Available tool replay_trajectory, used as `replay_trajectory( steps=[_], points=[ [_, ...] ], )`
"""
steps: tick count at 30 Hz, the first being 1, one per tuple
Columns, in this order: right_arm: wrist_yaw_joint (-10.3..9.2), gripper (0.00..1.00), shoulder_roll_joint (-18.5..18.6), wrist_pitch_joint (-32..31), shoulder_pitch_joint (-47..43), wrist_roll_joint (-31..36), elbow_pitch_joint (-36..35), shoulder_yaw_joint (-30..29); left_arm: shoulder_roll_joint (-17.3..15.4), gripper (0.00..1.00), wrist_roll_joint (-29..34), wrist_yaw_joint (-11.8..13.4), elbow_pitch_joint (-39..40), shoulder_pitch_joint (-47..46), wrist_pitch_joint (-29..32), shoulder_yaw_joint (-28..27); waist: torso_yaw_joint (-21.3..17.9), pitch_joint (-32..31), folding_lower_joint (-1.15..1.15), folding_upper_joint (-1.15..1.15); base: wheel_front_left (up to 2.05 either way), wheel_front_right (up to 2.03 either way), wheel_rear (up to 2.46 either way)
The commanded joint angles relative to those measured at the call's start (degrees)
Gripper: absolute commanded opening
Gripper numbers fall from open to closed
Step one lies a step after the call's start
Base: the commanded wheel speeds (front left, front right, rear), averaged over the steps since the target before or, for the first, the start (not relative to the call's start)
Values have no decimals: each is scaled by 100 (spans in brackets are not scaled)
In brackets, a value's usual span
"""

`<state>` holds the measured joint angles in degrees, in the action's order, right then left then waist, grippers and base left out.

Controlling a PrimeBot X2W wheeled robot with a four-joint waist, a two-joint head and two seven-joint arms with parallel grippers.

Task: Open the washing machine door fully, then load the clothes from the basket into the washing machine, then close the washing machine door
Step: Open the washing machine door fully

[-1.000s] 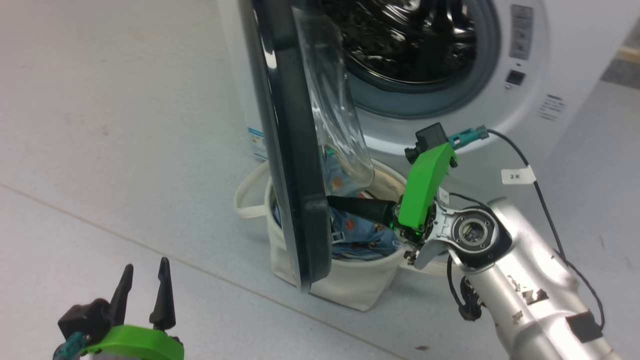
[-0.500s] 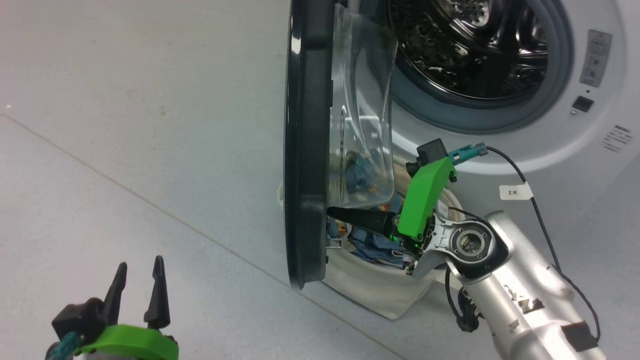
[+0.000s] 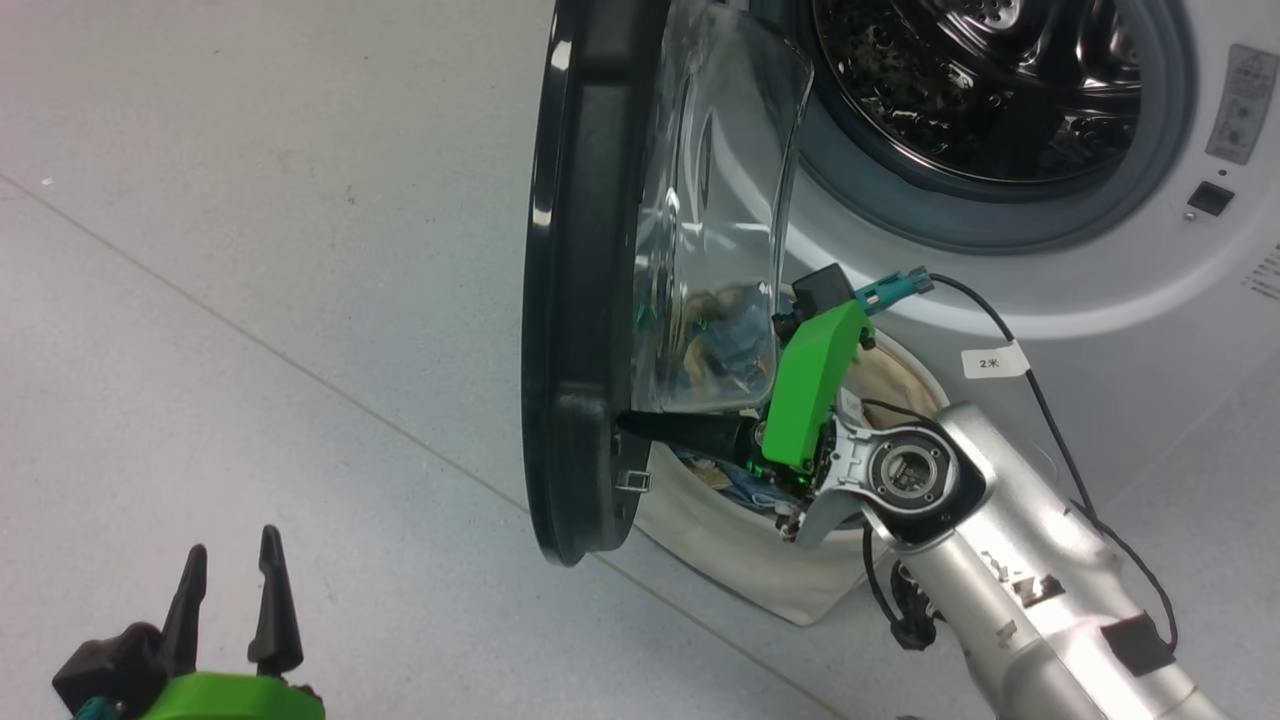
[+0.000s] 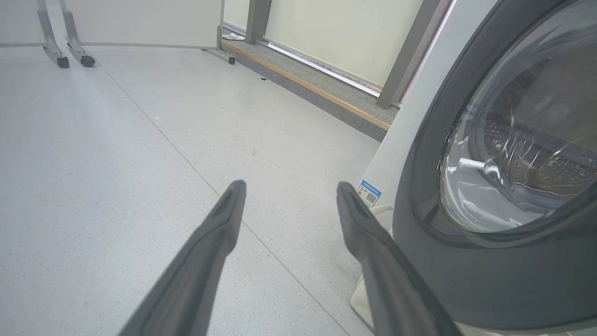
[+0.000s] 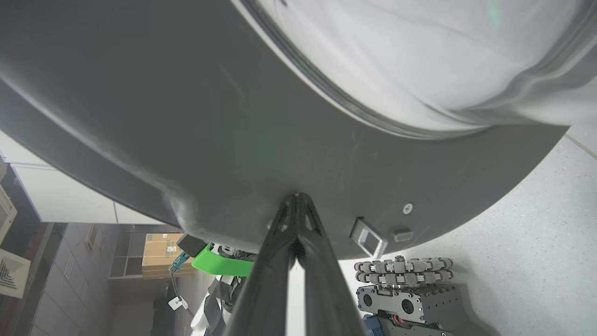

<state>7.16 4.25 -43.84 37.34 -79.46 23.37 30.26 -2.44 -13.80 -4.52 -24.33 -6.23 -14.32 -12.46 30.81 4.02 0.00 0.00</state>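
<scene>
Black door (image 3: pixel 560 300) is standing ajar — right pincer (image 3: pixel 628 423), tips together, is nudging its inner rim outward; left pincer (image 3: pixel 232 545) is waiting, spread.

The right tool (image 5: pixel 296 198) rises from the bottom edge, its two long dark fingers (image 5: pixel 270 261) pressed together, tips touching the wide glossy black rim of the large round washing machine door (image 5: pixel 163 116). The door's bulging clear glass bowl (image 5: pixel 396 56) fills the upper right. A small rectangular metal latch (image 5: pixel 371 240) and a screw (image 5: pixel 407 208) sit on the rim just beside the tips. Below lie pale grey speckled floor (image 5: pixel 527 261), a dark wheeled base with roller wheels (image 5: pixel 403 289), a bright green plastic bracket (image 5: pixel 219 263) and a brown cardboard box (image 5: pixel 161 252).
</scene>
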Motion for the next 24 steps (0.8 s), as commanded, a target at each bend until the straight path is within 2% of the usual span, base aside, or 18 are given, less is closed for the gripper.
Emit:
replay_trajectory(
  steps=[1, 5, 6, 7, 8, 17, 20, 24],
  points=[
    [33, 0, -136, 129, 272, -44, -181, 9, -74, 100, -42, 25, 213, -79, -68, -239, -1, 9, 0, 0, 0, 0, 0],
    [33, 0, -135, 364, 250, 25, -132, -63, -67, 100, -19, 19, 223, -95, -68, -242, -12, 18, 0, 0, 0, 0, 0],
    [33, 11, -127, 425, 226, 57, -121, -89, -66, 100, -10, 14, 215, -106, -68, -237, -16, 16, 0, 0, 0, 0, 0],
    [33, 51, -109, 505, 200, 95, -123, -126, -65, 100, -3, 7, 205, -118, -68, -230, -22, 13, 0, 0, 0, 0, 0],
    [33, 98, -82, 589, 172, 143, -140, -158, -64, 100, 7, 1, 195, -132, -68, -220, -27, 10, 0, 0, 0, 0, 0],
    [33, 100, 299, 1694, -386, 800, -688, -390, -55, 100, 37, -61, 81, -219, -68, -78, -87, -92, 0, 0, 0, 0, 0],
    [33, 100, 538, 2605, -700, 1306, -1218, -460, -53, 100, 73, -79, 78, -241, -68, -9, -114, -155, 0, 0, 0, 0, 0],
    [33, 100, 955, 3913, -1195, 2466, -1512, -366, -55, 100, 195, -107, 125, -244, -68, 77, -173, -260, 0, 0, 0, 0, 0]
  ],
)
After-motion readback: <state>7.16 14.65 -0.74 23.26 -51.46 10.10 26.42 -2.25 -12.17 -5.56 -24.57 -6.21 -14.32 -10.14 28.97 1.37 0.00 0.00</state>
